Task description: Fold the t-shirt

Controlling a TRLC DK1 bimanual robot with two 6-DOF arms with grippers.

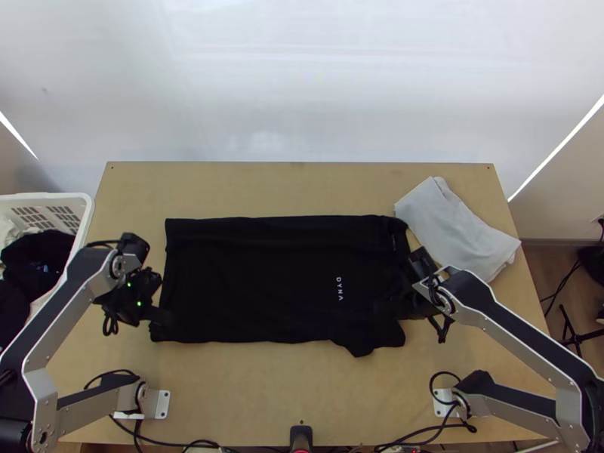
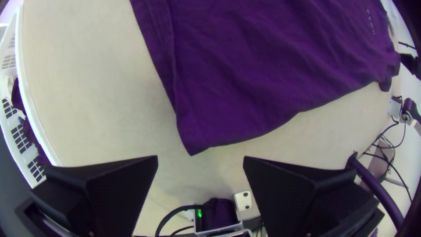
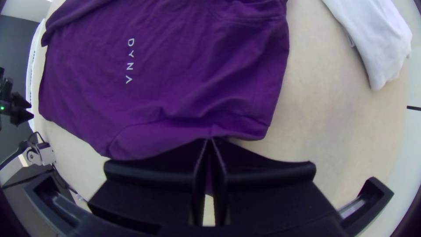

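I see the t-shirt point(image 1: 264, 279) lying across the middle of the top view. My right gripper point(image 3: 209, 139) pinches its lower-right edge; my left gripper point(image 2: 201, 157) gapes wide beside the lower-left corner. I judge a lengthwise fold is in hand: next, pinch that corner, then lift both.

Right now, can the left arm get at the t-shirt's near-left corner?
Likely yes: the left gripper is open, close to that corner of the t-shirt, with nothing visible in the way.
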